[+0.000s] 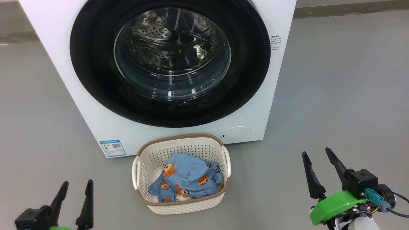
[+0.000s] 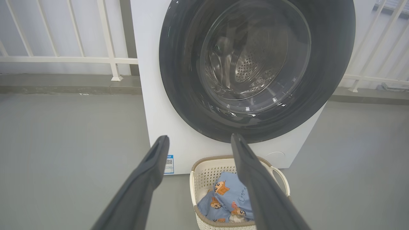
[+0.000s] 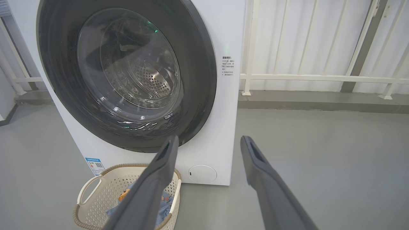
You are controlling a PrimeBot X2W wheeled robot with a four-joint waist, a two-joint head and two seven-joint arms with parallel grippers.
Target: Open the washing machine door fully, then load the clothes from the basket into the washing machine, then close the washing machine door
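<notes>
Door slightly ajar on washer. It is round with no long axis, and its glass faces outward. Judged stiff, glossy and slippery; hook its rim edge. Clothes lie in the basket just before the washer, judged soft and light. Left gripper and right gripper, before the washer, are spread wide and empty.

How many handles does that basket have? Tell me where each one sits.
2. One handle is on the left side of the basket, the other on its right side. None looks hidden.
</notes>
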